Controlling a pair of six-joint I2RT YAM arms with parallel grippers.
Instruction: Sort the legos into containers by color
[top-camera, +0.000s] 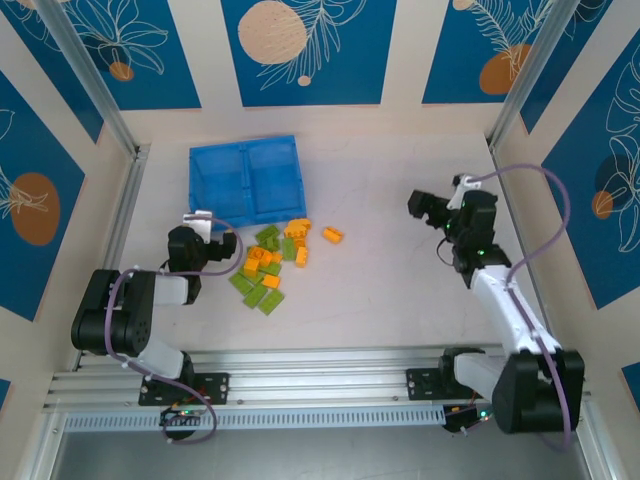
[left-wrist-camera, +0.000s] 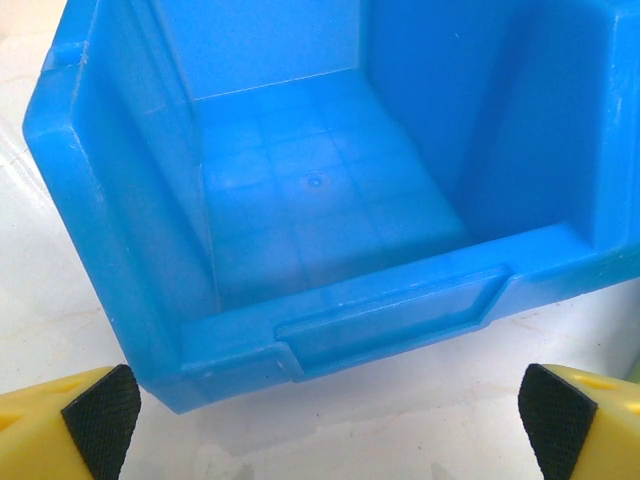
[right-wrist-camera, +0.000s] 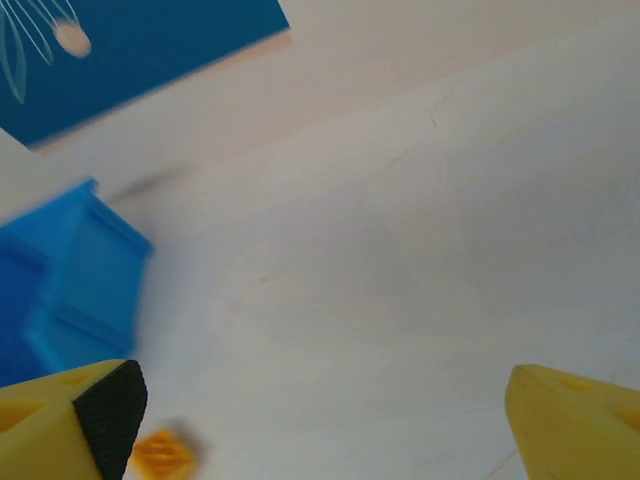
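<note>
The blue tray (top-camera: 245, 180) lies at the back left of the table, and both of its compartments look empty. Orange-yellow and lime green legos (top-camera: 266, 266) lie in a loose pile just in front of it, with one orange brick (top-camera: 333, 235) a little apart to the right. My left gripper (top-camera: 203, 222) is open at the tray's near left corner. In the left wrist view its fingertips (left-wrist-camera: 98, 408) stand wide apart before the empty left compartment (left-wrist-camera: 320, 210). My right gripper (top-camera: 421, 205) hovers open over bare table, right of the pile. An orange brick (right-wrist-camera: 163, 453) shows by its left finger.
The white walls with blue panels close in the table on three sides. An aluminium rail (top-camera: 320, 385) runs along the near edge with both arm bases on it. Bare table (top-camera: 400, 290) stretches between the pile and the right arm.
</note>
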